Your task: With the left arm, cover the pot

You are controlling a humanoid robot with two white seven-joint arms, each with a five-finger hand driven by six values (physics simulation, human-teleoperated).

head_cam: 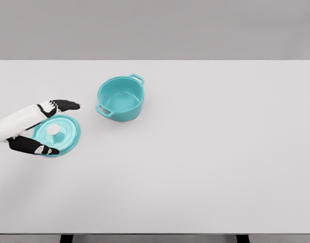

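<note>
A turquoise pot (pixel 121 98) with two side handles stands uncovered on the white table (pixel 205 152), left of centre. Its round turquoise lid (pixel 62 133) with a pale knob lies flat on the table to the lower left of the pot. My left hand (pixel 52 128) comes in from the left edge and sits over the lid. Its black fingers (pixel 64 106) reach past the lid's far rim and the thumb (pixel 32 147) lies along the near rim. The hand spans the lid without clearly clamping it.
The table's far edge runs across the top and its near edge along the bottom. Two dark table legs (pixel 66 238) show below the front edge.
</note>
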